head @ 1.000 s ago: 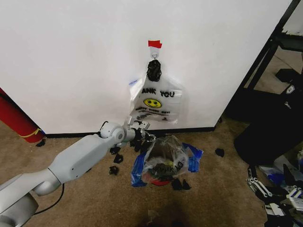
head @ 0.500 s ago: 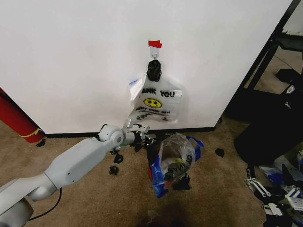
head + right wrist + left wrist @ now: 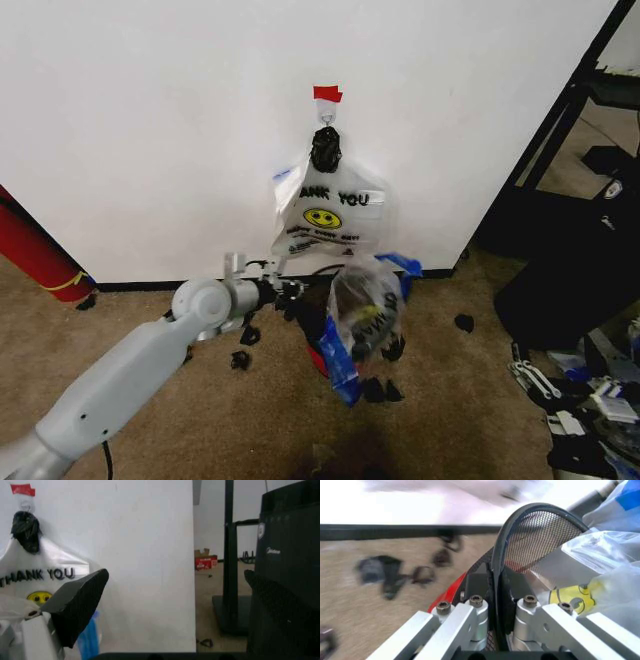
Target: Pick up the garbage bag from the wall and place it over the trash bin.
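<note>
The left gripper [image 3: 290, 293] sits low by the wall [image 3: 150, 120], its fingers clamped on the rim of the trash bin [image 3: 540, 528], as the left wrist view shows. The bin hangs tilted off the carpet [image 3: 200, 420], with the garbage bag [image 3: 365, 310] draped over it, blue patches showing. The drape looks only partly done; what seems left is covering the bare left side of the rim. The right gripper [image 3: 175, 603] stands wide apart, holding nothing.
</note>
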You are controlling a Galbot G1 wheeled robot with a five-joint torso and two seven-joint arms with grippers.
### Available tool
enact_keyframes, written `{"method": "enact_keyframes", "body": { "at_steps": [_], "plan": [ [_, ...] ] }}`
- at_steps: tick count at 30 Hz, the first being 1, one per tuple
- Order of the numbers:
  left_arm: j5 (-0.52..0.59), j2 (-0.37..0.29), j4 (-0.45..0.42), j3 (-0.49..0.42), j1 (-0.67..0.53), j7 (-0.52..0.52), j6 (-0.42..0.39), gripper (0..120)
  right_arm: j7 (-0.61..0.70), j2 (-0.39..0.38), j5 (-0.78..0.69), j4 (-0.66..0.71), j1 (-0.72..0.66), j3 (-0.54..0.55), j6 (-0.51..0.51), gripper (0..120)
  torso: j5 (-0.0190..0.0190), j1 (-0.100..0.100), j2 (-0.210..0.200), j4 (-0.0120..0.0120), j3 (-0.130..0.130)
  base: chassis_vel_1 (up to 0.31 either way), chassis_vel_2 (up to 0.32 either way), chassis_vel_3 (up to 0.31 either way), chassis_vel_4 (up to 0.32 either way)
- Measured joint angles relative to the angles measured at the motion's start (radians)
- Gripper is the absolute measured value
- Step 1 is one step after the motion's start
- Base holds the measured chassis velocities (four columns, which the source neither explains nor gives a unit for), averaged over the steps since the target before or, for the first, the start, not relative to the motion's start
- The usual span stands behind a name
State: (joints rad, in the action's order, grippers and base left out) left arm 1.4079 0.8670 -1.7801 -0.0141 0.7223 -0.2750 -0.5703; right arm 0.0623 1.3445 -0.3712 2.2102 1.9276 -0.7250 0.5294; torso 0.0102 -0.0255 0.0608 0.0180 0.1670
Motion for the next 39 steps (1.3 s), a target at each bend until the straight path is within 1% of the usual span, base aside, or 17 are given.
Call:
{"method": "enact_keyframes", "body": {
  "at_steps": [2, 3, 4, 5, 7, 10, 12, 16, 22, 30, 37, 39],
  "plan": [
    [0.028, -0.013, -0.049, 0.037, 0.055, -0.062, 0.038, 3, 0.022, -0.017, 0.009, 0.007, -0.013, 0.015, -0.033, 100, 0.0002, 0.000, 0.000, 0.0001, 0.000, 0.000, 0.000, 0.000, 0.000],
    [0.030, -0.016, -0.060, 0.044, 0.067, -0.068, 0.044, 3, 0.028, -0.020, 0.012, 0.009, -0.016, 0.019, -0.040, 100, 0.0001, 0.000, 0.000, 0.0003, 0.000, 0.000, 0.000, 0.000, 0.000],
    [0.034, -0.026, -0.092, 0.061, 0.100, -0.084, 0.064, 3, 0.051, -0.029, 0.026, 0.013, -0.024, 0.032, -0.064, 100, 0.0000, 0.000, 0.000, 0.0000, 0.000, 0.000, 0.000, 0.000, 0.000],
    [0.034, -0.026, -0.092, 0.061, 0.100, -0.084, 0.064, 3, 0.051, -0.029, 0.026, 0.013, -0.024, 0.032, -0.064, 100, 0.0000, 0.000, 0.000, 0.0000, 0.000, 0.000, 0.000, 0.000, 0.000],
    [0.040, -0.037, -0.142, 0.083, 0.147, -0.110, 0.098, 3, 0.096, -0.046, 0.047, 0.017, -0.034, 0.063, -0.101, 100, 0.0000, 0.000, 0.000, -0.0003, 0.000, 0.000, 0.000, 0.000, 0.000],
    [0.033, -0.026, -0.183, 0.100, 0.192, -0.158, 0.139, 3, 0.127, -0.065, 0.065, 0.028, -0.040, 0.099, -0.135, 100, -0.0002, 0.000, 0.000, 0.0001, 0.000, 0.000, 0.000, 0.000, 0.000],
    [0.023, -0.017, -0.186, 0.100, 0.200, -0.172, 0.152, 3, 0.133, -0.070, 0.070, 0.032, -0.042, 0.107, -0.142, 100, -0.0001, 0.000, 0.000, 0.0001, 0.000, 0.000, 0.000, 0.000, 0.000],
    [-0.034, 0.031, -0.187, 0.085, 0.232, -0.265, 0.226, 3, 0.170, -0.094, 0.088, 0.053, -0.058, 0.135, -0.185, 100, 0.0000, 0.000, 0.000, 0.0000, 0.000, 0.000, 0.000, 0.000, 0.000],
    [-0.082, 0.062, -0.167, 0.068, 0.255, -0.314, 0.281, 3, 0.183, -0.108, 0.097, 0.067, -0.058, 0.142, -0.204, 100, 0.0000, 0.000, 0.000, 0.0001, 0.000, 0.000, 0.000, 0.000, 0.000],
    [-0.084, 0.097, -0.159, 0.061, 0.286, -0.339, 0.324, 3, 0.189, -0.114, 0.103, 0.068, -0.062, 0.149, -0.210, 100, -0.0001, 0.000, 0.000, 0.0001, 0.000, 0.000, 0.000, 0.000, 0.000],
    [-0.076, 0.108, -0.152, 0.063, 0.290, -0.316, 0.324, 3, 0.192, -0.115, 0.105, 0.068, -0.066, 0.155, -0.213, 100, -0.0001, 0.000, 0.000, 0.0002, 0.000, 0.000, 0.000, 0.000, 0.000],
    [-0.093, 0.109, -0.151, 0.062, 0.300, -0.307, 0.319, 3, 0.193, -0.115, 0.105, 0.066, -0.066, 0.156, -0.213, 100, -0.0002, 0.000, 0.000, 0.0002, 0.000, 0.000, 0.000, 0.000, 0.000]
  ]
}}
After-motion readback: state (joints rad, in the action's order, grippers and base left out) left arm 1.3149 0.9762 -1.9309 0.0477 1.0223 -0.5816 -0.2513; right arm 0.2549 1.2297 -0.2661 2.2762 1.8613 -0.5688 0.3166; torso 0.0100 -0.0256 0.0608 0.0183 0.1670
